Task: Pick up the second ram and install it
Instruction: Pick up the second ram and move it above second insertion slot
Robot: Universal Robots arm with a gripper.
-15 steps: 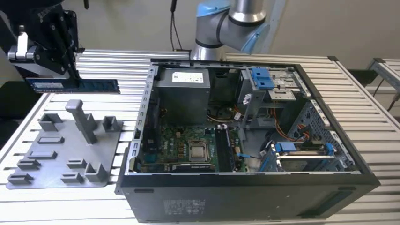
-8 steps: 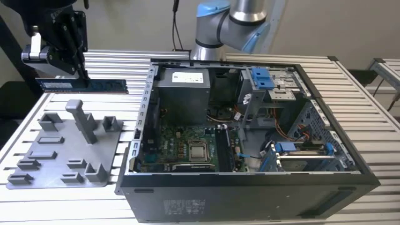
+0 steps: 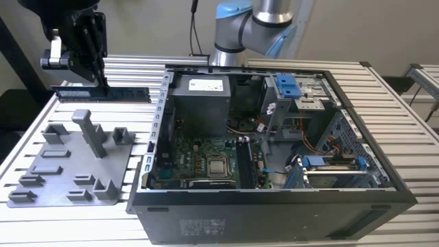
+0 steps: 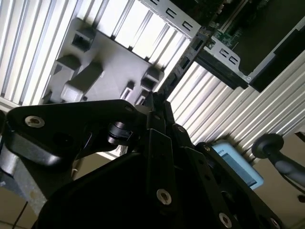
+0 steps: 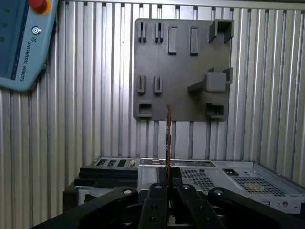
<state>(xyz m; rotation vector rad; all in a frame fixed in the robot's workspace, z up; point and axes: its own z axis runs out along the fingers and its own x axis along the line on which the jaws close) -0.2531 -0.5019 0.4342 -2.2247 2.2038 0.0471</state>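
The second ram (image 3: pixel 103 94) hangs level in the air at the exterior view's far left, a long dark board above the table's back edge. My gripper (image 3: pixel 103 85) comes down onto its top edge and is shut on it. Both wrist views show the ram edge-on as a thin strip (image 5: pixel 168 138) (image 4: pixel 183 62) running out from between the black fingers (image 5: pixel 159 191). Below and in front of it lies the gray holder plate (image 3: pixel 69 175) with its upright blocks. The open computer case (image 3: pixel 274 198) stands to the exterior view's right, with its green motherboard (image 3: pixel 205 159) exposed.
The slatted aluminium table (image 3: pixel 412 154) carries the plate and the case. A tall gray post (image 3: pixel 89 131) rises from the plate. A blue-and-white teach pendant (image 5: pixel 21 43) lies on the slats left of the plate in the first wrist view. The arm's base (image 3: pixel 254 25) stands behind the case.
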